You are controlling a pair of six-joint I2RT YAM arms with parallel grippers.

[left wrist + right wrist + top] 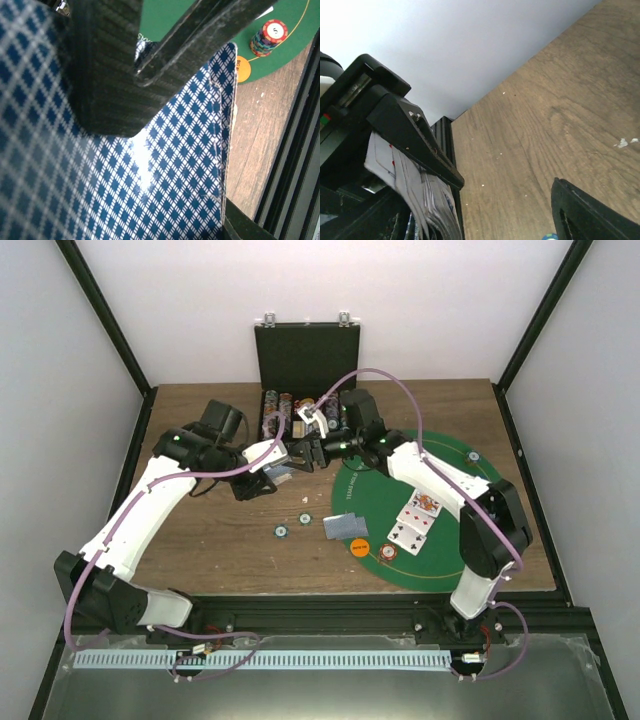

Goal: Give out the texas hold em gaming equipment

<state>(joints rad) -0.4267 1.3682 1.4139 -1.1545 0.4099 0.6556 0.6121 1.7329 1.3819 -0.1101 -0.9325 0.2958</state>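
Observation:
My left gripper (268, 476) is shut on a deck of blue-diamond-backed playing cards (165, 170), which fills the left wrist view. The same deck shows edge-on at the left of the right wrist view (427, 197). My right gripper (302, 452) is open right beside the deck, and one of its fingers (590, 215) stands over bare wood. Black fingers (105, 70) cross in front of the deck. Two teal chips (305, 519) lie on the table. Face-down cards (345, 526), an orange disc (359, 547), a chip stack (389, 554) and face-up cards (412, 523) lie at the mat's left.
The black hinged case (305, 358) stands open at the back, with chip rows at its foot. The round green felt mat (450, 475) lies on the right and carries a blue disc (472, 455). The chip stack (268, 37) and the orange disc (241, 70) also show in the left wrist view.

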